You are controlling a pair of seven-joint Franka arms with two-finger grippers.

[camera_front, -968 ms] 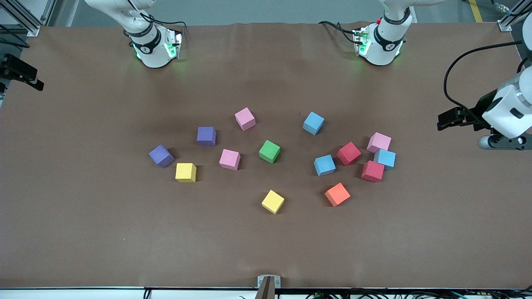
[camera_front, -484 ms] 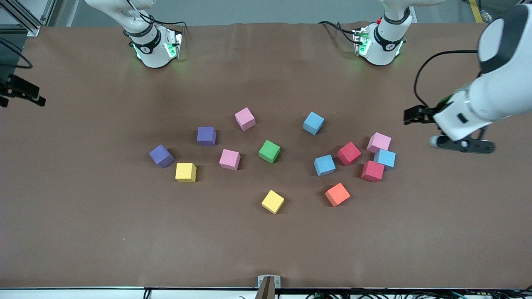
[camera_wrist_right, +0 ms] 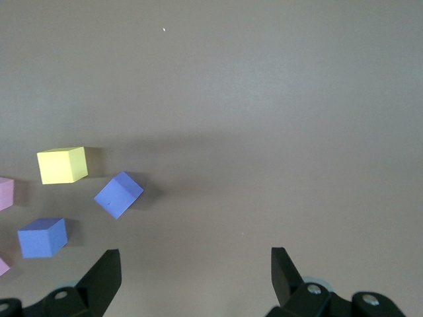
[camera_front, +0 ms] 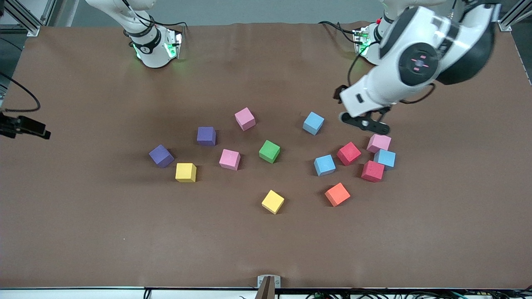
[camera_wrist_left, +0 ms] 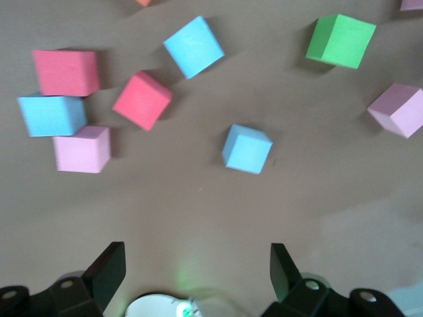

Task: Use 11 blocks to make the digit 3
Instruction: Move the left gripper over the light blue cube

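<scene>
While blocks (camera_front: pixel 269 151) lie scattered, no digit axis shows.

The blocks (camera_front: pixel 269 151) lie scattered in a loose band across the middle of the frame, all flat on the table (camera_front: pixel 83 232). Toward the left arm's end a trio (camera_front: pixel 385 158) huddles, touching. One lone cube (camera_front: pixel 273 202) sits lowest, at lower centre, apart from the rest.

1. We see the blocks (camera_front: pixel 269 151) as matt foam with soft, slightly grainy faces.
2. We see the table (camera_front: pixel 83 228) covered in matt brown sheet, smooth at the upper edge.
3. We see the arm shells (camera_front: pixel 415 62) as glossy white plastic.
</scene>
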